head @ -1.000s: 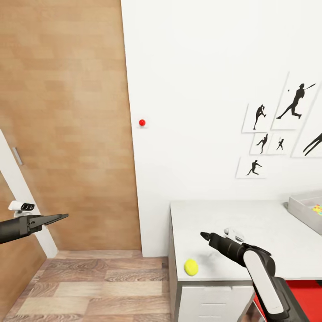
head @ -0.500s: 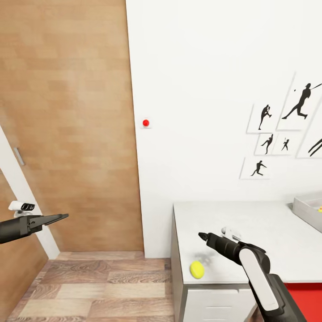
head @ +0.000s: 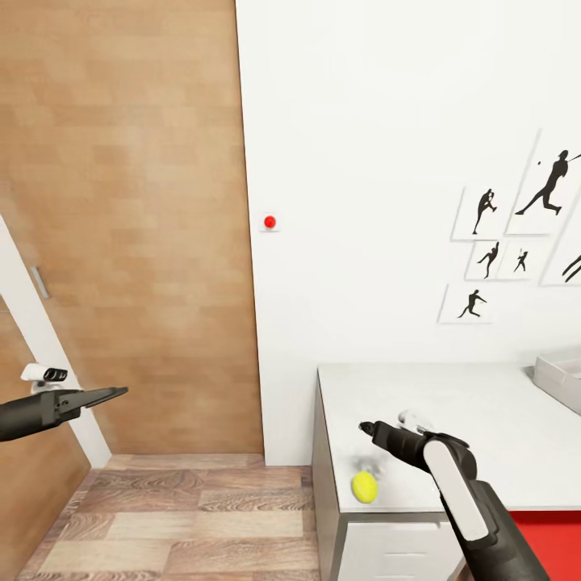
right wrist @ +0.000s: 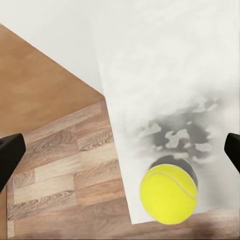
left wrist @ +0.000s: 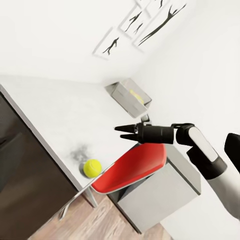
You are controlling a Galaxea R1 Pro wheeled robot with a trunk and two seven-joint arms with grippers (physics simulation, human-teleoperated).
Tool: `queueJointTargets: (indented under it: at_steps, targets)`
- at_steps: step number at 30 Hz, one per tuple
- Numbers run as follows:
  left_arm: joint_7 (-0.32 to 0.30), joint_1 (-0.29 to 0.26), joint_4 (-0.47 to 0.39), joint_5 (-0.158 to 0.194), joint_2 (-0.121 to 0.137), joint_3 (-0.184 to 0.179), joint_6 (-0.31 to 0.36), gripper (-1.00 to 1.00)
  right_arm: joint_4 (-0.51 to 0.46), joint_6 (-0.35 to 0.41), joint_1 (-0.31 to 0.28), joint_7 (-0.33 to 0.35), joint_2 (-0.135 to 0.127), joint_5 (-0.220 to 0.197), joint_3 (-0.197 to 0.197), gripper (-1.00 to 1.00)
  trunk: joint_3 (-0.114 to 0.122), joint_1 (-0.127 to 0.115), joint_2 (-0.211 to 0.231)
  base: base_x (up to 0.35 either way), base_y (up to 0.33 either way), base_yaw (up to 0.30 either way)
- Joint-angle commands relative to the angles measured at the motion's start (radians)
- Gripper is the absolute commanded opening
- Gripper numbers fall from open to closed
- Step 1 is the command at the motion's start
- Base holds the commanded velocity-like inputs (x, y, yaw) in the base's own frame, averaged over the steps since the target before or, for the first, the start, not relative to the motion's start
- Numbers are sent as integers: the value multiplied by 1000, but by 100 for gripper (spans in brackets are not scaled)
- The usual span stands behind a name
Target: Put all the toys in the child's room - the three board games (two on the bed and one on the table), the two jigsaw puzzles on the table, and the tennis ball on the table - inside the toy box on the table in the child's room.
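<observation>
White walls meet a wooden door behind the table (head: 484, 403). Left gripper (head: 113, 393), fingers together, hangs over floor, well left of the table. The tennis ball (head: 365, 486) rests by the table's front-left corner, just under the right gripper (head: 365, 426), whose fingertips (right wrist: 10, 150) are spread wide. The view has shifted since earlier.

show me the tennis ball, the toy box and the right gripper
tennis ball (head: 365, 486), head view, centre of the ball
toy box (head: 562, 378), head view, its grey near wall
right gripper (head: 364, 428), head view, tip of the jaws
</observation>
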Motion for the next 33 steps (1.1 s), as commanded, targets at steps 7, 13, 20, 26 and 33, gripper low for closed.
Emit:
queueJointTargets:
  at_steps: [7,13,20,26,33]
  targets:
    - [-4,-1,0,-21,-6,1,11,100,52,2,-27,-22,26,-4,4,100,-2,1,-2,0,1,0]
    - [-4,-1,0,-25,-8,1,11,100,59,3,-31,-69,37,6,19,100,-2,1,-2,0,0,0]
    - [-4,-1,0,-26,-8,1,11,100,73,3,-34,-102,40,9,32,100,-2,1,-2,0,0,0]
    - [-4,-1,0,-26,-8,1,11,100,165,3,-84,-111,48,10,52,100,-2,1,-2,0,0,0]
    - [-4,-1,0,-26,-8,1,11,100,233,0,-117,-112,54,14,90,100,-2,1,-2,0,0,0]
